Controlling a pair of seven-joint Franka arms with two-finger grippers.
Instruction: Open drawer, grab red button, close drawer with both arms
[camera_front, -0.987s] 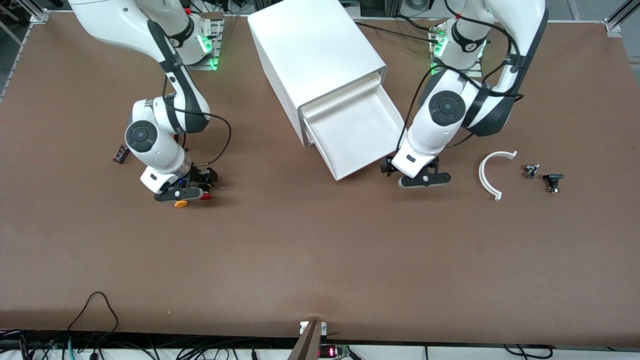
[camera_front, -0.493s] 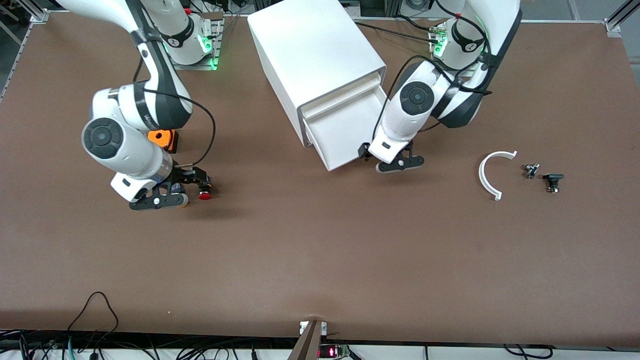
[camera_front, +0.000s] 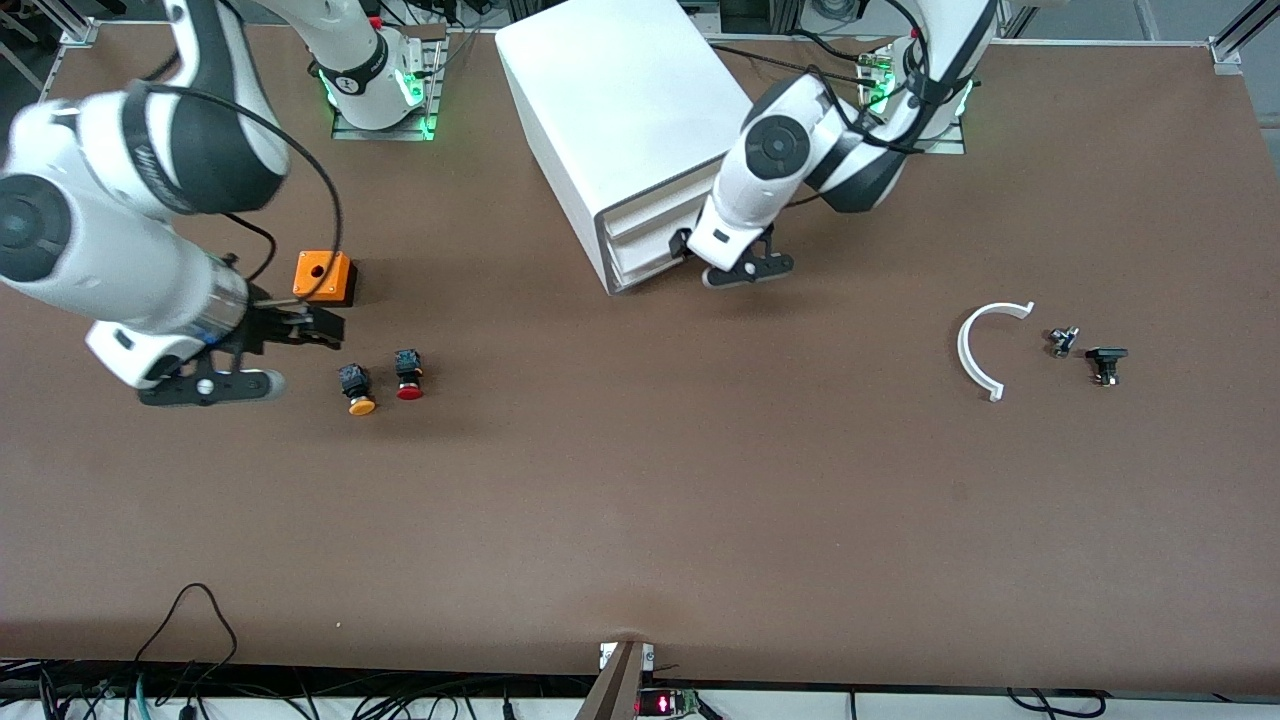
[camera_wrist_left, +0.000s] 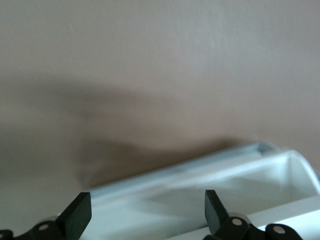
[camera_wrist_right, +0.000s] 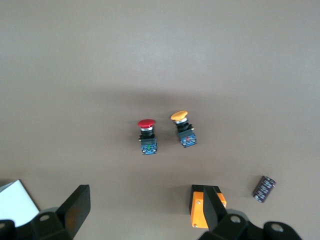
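Observation:
The white cabinet (camera_front: 620, 100) stands at the table's back middle. Its lowest drawer (camera_front: 645, 262) is pushed in, almost flush with the front. My left gripper (camera_front: 738, 262) is open at the drawer's front; the left wrist view shows its fingers (camera_wrist_left: 80, 215) apart over the drawer's white rim (camera_wrist_left: 200, 172). The red-capped button (camera_front: 408, 377) lies on the table toward the right arm's end, beside an orange-capped button (camera_front: 357, 390). My right gripper (camera_front: 300, 355) is open and empty, raised beside them. The right wrist view shows the red button (camera_wrist_right: 147, 135) free on the table.
An orange box with a hole (camera_front: 323, 277) sits farther from the front camera than the buttons. A small black cylinder (camera_wrist_right: 263, 188) lies near it. A white curved piece (camera_front: 985, 345) and two small dark parts (camera_front: 1062, 341) (camera_front: 1105, 362) lie toward the left arm's end.
My left gripper pushed the open drawer back into the cabinet. My right gripper rose from the buttons and moved toward the right arm's end, leaving both buttons on the table.

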